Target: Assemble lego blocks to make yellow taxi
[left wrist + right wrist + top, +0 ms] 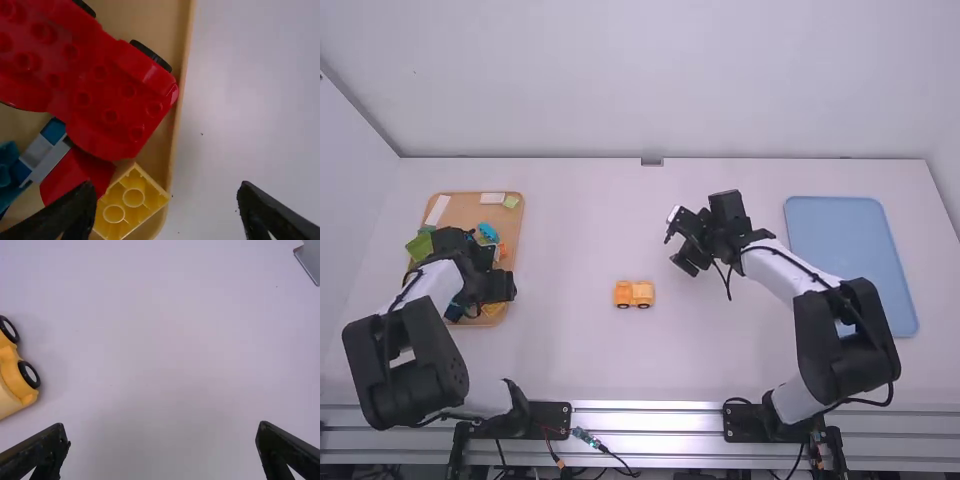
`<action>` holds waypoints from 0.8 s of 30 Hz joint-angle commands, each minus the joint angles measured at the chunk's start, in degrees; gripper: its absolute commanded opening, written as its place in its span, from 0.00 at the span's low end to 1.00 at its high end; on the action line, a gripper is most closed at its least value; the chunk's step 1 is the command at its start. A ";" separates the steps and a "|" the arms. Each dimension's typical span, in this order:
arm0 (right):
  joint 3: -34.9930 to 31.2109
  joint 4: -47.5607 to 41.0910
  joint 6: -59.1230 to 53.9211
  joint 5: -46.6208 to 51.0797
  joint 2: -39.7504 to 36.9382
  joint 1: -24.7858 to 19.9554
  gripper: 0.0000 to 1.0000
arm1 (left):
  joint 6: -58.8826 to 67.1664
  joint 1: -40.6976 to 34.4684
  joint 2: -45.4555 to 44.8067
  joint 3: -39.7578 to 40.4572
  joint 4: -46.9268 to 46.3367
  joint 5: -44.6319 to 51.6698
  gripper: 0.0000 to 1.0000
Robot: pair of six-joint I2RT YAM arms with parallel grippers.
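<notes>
Taxi [634, 294], still without a visible roof sign, is seen in the high view, upright on the desk [570, 350] between the arms; by a low swing it could be knocked. In the left wrist view, the tray [181, 92] is shown closely: a yellow brick [131, 200] is found beside its wall, near a red base [115, 90]. The left fingers [75, 212] are spread and empty, one on each side of the wall, so the rim might be pinched instead. In the right wrist view, the taxi's wheels are shown nearer; the right fingers [55, 440] are kept wide apart, empty.Taxi [634, 294] is seen in the high view, upright on the desk [570, 350] between the arms; by a low swing of either arm, it could be knocked over. In the left wrist view, the tray [181, 92] is shown more closely: a yellow brick [131, 200] is found beside its wall, near a red base [115, 90]. The left fingers [75, 212] are spread and empty, and if they are badly aligned, the rim might be pinched instead. In the right wrist view, the taxi's wheels are shown nearer; the right fingers [55, 440] are wide apart, with nothing held.
</notes>
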 commanded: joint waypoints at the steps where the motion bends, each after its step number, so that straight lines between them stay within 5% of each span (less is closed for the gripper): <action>1: 1.49 -0.11 0.15 -0.35 -1.37 -0.52 0.99 | 2.10 0.11 0.15 0.59 -0.49 0.92 0.71; 6: 1.49 0.02 0.15 -0.35 -1.37 -0.50 0.99 | 2.61 -0.20 0.04 0.92 -1.06 0.50 0.66; 8: 1.49 -0.02 0.17 -0.31 -1.37 -0.63 0.99 | 3.30 0.09 0.06 0.79 -1.13 0.83 0.49; 10: 1.49 -0.04 0.15 -0.33 -1.37 -0.61 0.99 | 3.28 0.11 0.06 0.70 -1.23 0.57 0.50; 11: 1.49 -0.02 0.15 -0.35 -1.37 -0.55 0.99 | 3.35 0.09 0.06 0.70 -1.45 0.44 0.60; 24: 1.51 -0.02 1.22 -0.35 -1.37 -0.57 0.99 | 4.81 0.11 0.06 0.68 -0.21 -0.90 0.58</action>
